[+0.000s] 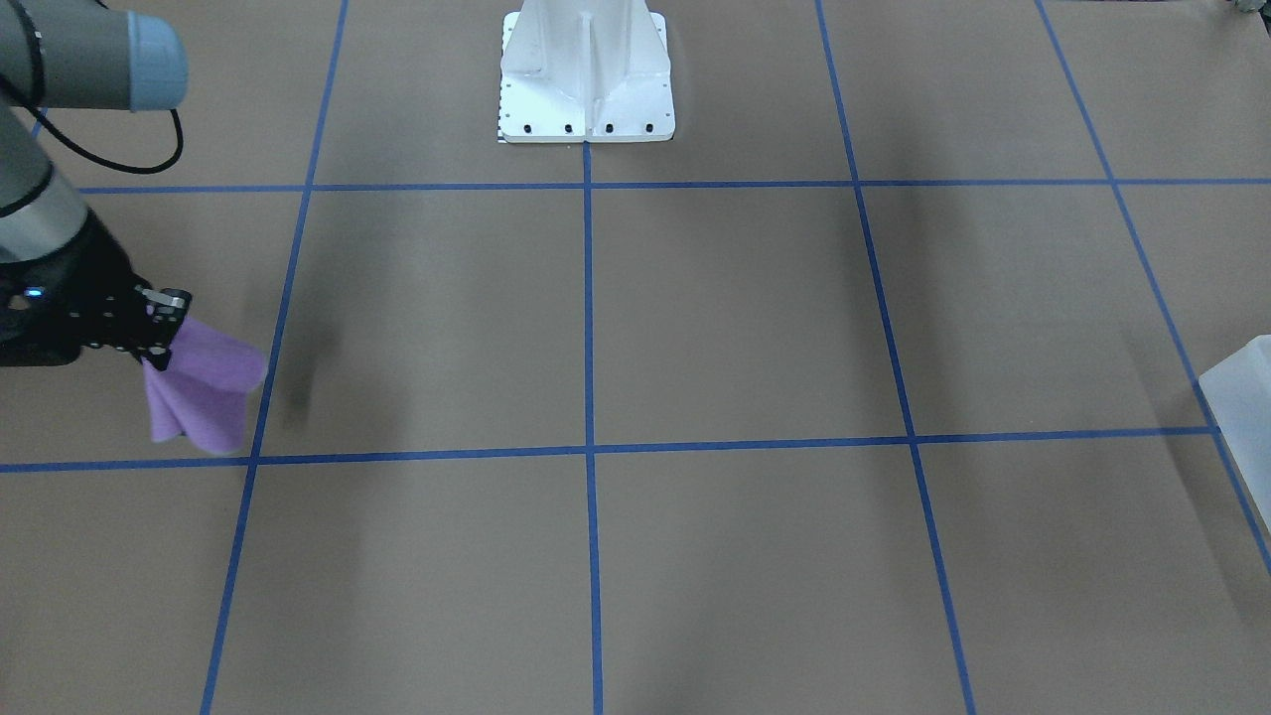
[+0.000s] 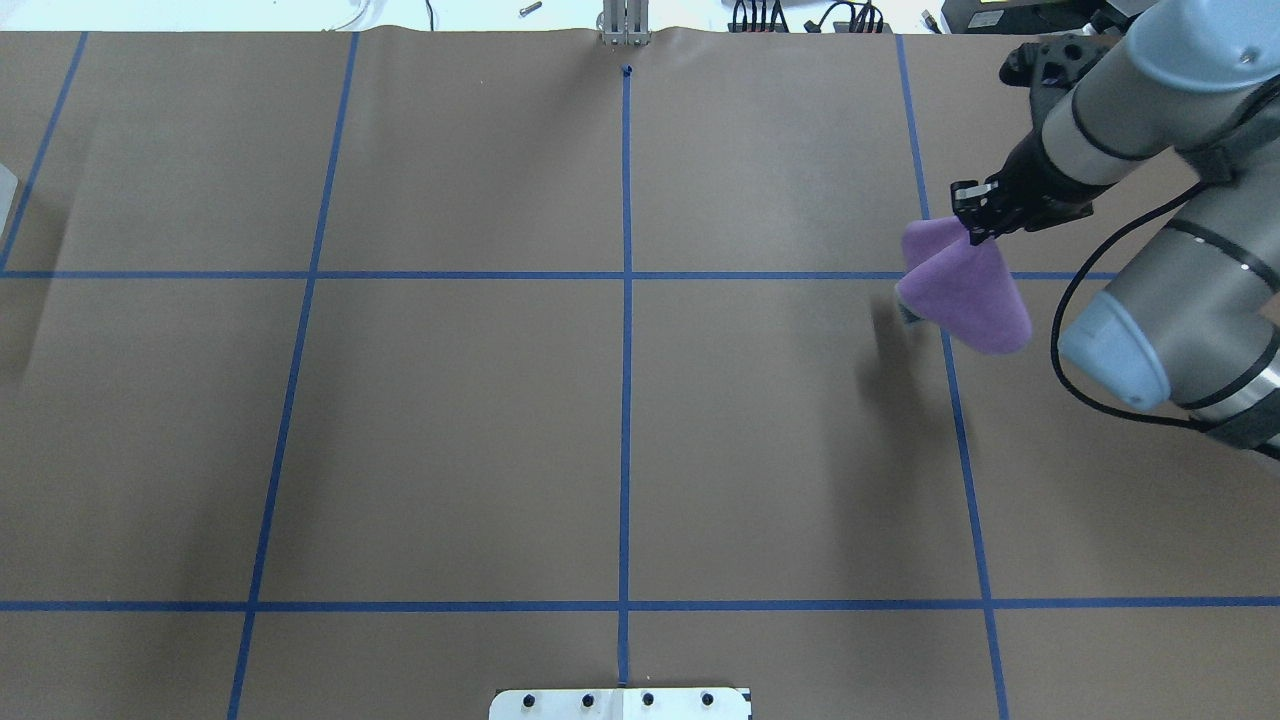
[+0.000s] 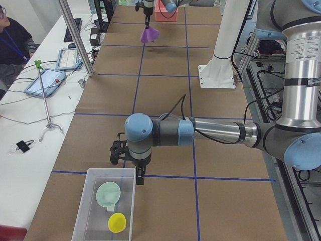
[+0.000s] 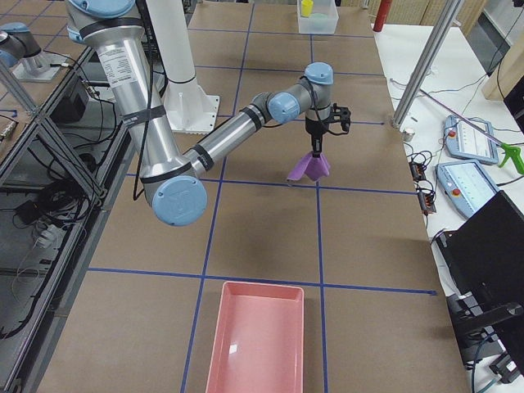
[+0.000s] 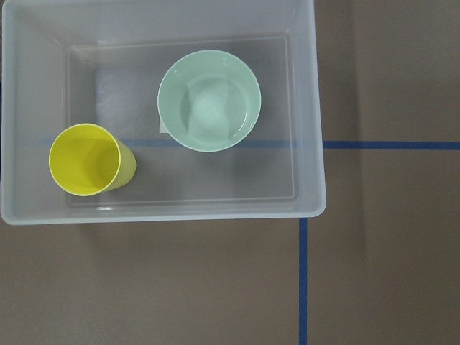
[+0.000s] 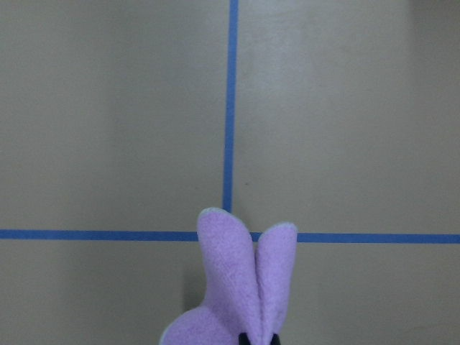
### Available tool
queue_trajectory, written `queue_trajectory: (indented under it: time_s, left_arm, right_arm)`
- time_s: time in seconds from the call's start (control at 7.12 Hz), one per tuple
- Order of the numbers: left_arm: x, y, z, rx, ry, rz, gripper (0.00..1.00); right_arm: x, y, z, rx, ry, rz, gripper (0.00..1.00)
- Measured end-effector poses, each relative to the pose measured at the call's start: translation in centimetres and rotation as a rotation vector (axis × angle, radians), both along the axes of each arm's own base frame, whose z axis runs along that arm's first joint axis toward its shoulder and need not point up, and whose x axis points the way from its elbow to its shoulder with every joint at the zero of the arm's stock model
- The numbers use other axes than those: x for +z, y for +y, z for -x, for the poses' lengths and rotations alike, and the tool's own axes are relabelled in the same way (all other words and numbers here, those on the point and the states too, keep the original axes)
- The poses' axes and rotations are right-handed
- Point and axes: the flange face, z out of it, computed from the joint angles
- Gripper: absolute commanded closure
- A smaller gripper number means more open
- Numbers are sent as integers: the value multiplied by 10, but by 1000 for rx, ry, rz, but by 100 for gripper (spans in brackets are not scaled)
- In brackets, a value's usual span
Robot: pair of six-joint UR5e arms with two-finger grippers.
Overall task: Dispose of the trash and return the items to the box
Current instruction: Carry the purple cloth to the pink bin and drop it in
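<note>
Seen from the table's end on the robot's right, a pink tray is lying nearest and holding nothing. Just beyond it, the right gripper is pointing straight down, its jaws pressed together on the gathered top of a purple cloth. The cloth is hanging directly below the jaws, its long axis vertical and its folds flaring outward. Its shadow is falling apart from it on the brown table, so it appears to be hanging clear.

At the far end, the box is sitting with the yellow cup standing upright inside. A pale green bowl is resting close beside the cup, with a small gap between them. The left gripper is hovering at the box's inner edge, and whether its jaws are spread cannot be told.

The tray is lying toward the near end from the cloth and the box well away at the opposite end. The right arm looks better placed for the tray and the left arm for the box.
</note>
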Motion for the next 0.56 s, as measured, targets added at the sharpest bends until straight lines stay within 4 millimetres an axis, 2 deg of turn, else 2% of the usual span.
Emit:
queue_trajectory:
  time_s: [0.28, 0.56]
  left_arm:
    - [1, 6, -3, -5, 22, 6, 1]
    - [0, 6, -4, -6, 35, 4, 1]
  right_arm:
    - [48, -7, -115, -81, 17, -19, 100]
    - [120, 1, -238, -171, 37, -48, 100]
